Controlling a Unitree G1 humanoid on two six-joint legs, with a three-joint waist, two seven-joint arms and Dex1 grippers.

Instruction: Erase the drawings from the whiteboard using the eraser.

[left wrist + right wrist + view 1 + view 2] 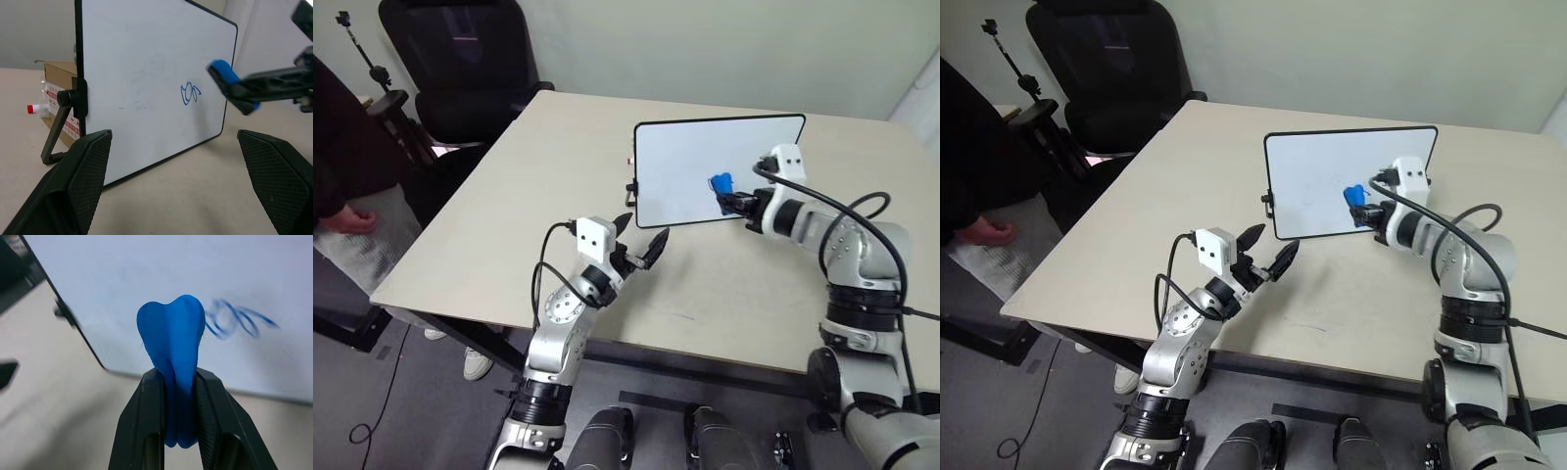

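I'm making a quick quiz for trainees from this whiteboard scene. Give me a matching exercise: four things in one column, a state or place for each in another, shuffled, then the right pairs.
1. eraser
2. drawings
3. left gripper
4. whiteboard

A. open, holding nothing
B. standing on the table
C. pinched in the right gripper
D. blue loops, not yet wiped

Pairs: 1-C, 2-D, 3-A, 4-B

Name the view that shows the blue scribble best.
Left wrist view: the scribble is sharp and unobstructed on the board. The right wrist view shows it blurred beside the eraser. In the eye views I cannot make it out.
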